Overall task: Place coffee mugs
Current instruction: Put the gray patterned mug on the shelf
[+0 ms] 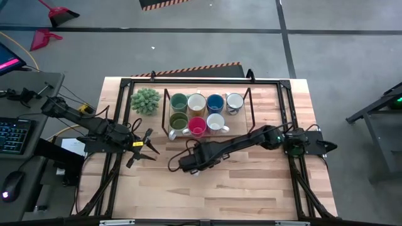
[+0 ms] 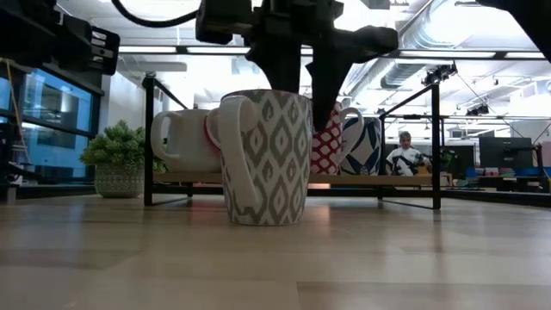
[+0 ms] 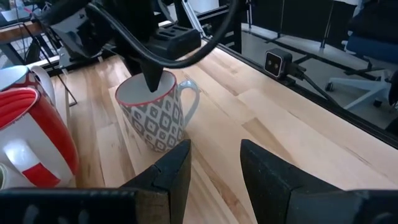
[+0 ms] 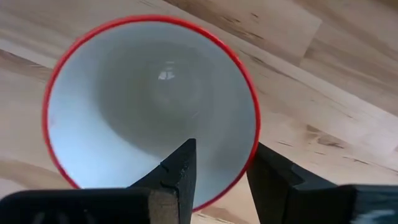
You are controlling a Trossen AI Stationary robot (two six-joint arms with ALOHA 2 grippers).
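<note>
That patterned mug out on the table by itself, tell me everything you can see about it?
The patterned mug looks ceramic: white with a grey diamond print, a thin red rim, a plain white inside that appears empty, and a pale loop handle. It stands upright on the bare wooden table, in front of the rack holding the other mugs. The right pincer straddles its rim, one finger inside and one outside the wall. The left pincer waits apart, open.

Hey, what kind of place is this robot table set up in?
Probably an open-plan office or lab rather than a home. Past the wooden table the low view shows exposed ceiling ducts, a person seated at a desk and monitors. From above, a keyboard sits beside the table on a dark desk.
</note>
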